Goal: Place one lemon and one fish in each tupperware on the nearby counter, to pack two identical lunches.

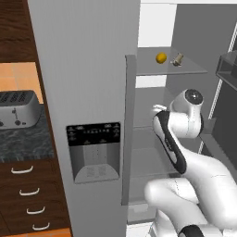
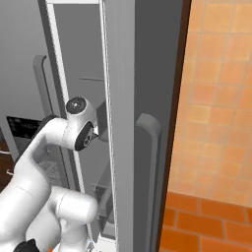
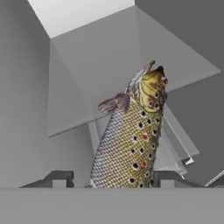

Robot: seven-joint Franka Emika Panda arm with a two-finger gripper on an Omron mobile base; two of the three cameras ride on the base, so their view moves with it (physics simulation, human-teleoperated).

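Grey fridge shelf (image 1: 185, 70), lemon (image 1: 161, 58), fish (image 1: 177, 59)

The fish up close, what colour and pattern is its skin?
The fish is tan-olive with scaly skin, dark spots and a few red ones, yellowish at the head. Best seen in the hand view.

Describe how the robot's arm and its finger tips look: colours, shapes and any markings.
The arm is glossy white, built of rounded, bulging segments with dark bands along the joints. A round dark cap with a pale ring closes one joint. The gripper shows two small, blocky dark grey finger tips. No cables or lettering can be seen.
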